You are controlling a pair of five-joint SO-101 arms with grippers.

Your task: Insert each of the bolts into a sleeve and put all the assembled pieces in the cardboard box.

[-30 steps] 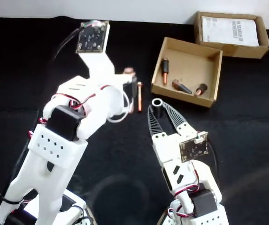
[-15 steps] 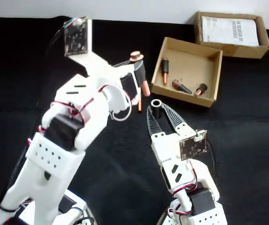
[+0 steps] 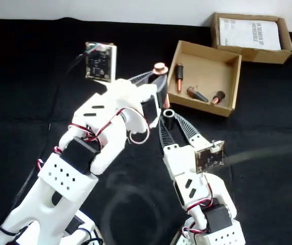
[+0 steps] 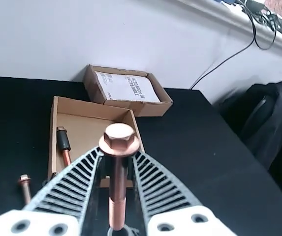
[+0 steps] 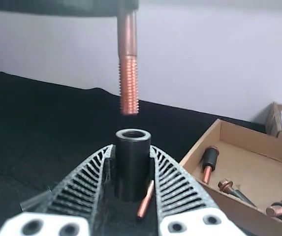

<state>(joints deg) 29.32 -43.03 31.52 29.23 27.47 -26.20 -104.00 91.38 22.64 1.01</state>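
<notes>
Left claw [image 4: 117, 162] clamped on a copper bolt [image 4: 117, 189], head up, its threaded tip hanging just above the dark sleeve [image 5: 132, 169]. The sleeve stands upright, pinched in the right claw [image 5: 132, 150]. Black cloth [image 3: 44, 61] covers the table, with a loose bolt [image 4: 25, 186] lying on it. Three finished pieces [image 3: 196, 94] are in the cardboard box [image 3: 209, 64]. Behind is a white wall [image 4: 57, 34] with a cable [image 4: 229, 56] trailing down it.

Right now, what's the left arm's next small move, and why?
Probably lower the left gripper straight down: its upright copper-coloured threaded bolt hangs just above the open bore of the black cylindrical sleeve held upright in the right gripper, roughly aligned, not yet inserted.
</notes>
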